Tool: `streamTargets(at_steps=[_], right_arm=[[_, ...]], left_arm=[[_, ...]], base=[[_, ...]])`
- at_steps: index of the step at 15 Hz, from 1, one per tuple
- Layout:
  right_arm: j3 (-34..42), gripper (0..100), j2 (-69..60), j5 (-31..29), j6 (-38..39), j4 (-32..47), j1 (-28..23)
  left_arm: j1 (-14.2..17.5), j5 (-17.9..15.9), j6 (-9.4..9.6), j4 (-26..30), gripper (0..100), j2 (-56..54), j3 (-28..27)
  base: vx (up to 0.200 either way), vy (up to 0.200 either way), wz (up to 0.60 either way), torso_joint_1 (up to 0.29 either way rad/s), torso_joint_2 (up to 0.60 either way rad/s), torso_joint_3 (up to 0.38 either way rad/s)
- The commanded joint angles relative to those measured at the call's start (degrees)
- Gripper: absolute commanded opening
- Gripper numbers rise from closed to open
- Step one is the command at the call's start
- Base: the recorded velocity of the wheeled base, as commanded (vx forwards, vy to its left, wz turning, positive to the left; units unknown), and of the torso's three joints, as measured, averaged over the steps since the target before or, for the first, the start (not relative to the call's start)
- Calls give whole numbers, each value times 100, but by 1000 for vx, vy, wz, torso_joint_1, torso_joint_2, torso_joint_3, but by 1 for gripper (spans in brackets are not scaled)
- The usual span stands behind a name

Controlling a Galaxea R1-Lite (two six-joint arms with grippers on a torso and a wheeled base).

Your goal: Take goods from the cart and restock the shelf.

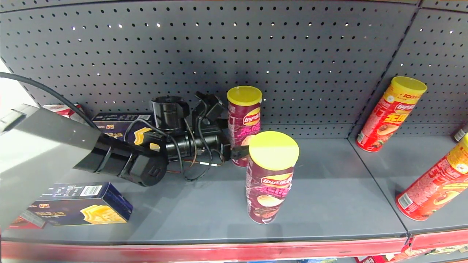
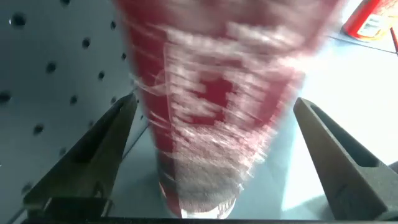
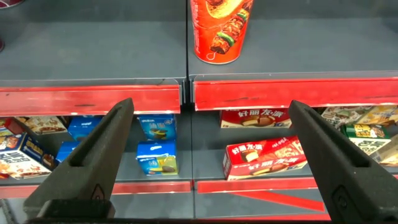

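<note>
Purple chip can (image 1: 244, 120) stands straight up between my left fingers (image 2: 93, 155), which are wide apart and not touching it. My right fingers (image 3: 93, 162) are apart too.

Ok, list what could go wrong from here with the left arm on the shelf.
The left gripper stands open around the rear can; a crooked pull-back could tip it. The front can stands close by the gripper, so a sideways swing of the arm may knock it over.
</note>
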Motion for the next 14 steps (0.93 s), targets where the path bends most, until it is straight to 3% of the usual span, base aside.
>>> streamTargets(at_steps=[1, 3, 4, 5, 6, 7, 8, 9, 12, 14], right_arm=[[0, 100, 7, 1, 0, 2, 0], [0, 100, 7, 1, 0, 2, 0], [0, 100, 7, 1, 0, 2, 0], [0, 100, 7, 1, 0, 2, 0], [0, 100, 7, 1, 0, 2, -9], [0, 100, 7, 1, 0, 2, 0], [0, 100, 7, 1, 0, 2, 0], [0, 100, 7, 1, 0, 2, 0], [0, 100, 7, 1, 0, 2, 0], [0, 100, 7, 1, 0, 2, 0]], left_arm=[[39, 81, -8, 13, 100, -321, 256], [48, 573, 1, 40, 100, -638, 660], [13, 1074, 19, 40, 100, -778, 915], [-5, 1250, 28, 40, 100, -805, 977], [-5, 1426, 151, 110, 100, -822, 1012], [4, 1672, 414, 330, 100, -857, 1021], [4, 1672, 414, 330, 100, -857, 1021], [-5, 2217, 704, 576, 100, -849, 942], [-31, 2568, 669, 576, 100, -822, 827], [-31, 2621, 660, 576, 100, -796, 784]], base=[[0, 0, 0, 0, 0, 0], [0, 0, 0, 0, 0, 0], [0, 0, 0, 0, 0, 0], [0, 0, 0, 0, 0, 0], [0, 0, 0, 0, 0, 0], [0, 0, 0, 0, 0, 0], [0, 0, 0, 0, 0, 0], [0, 0, 0, 0, 0, 0], [0, 0, 0, 0, 0, 0], [0, 0, 0, 0, 0, 0]])
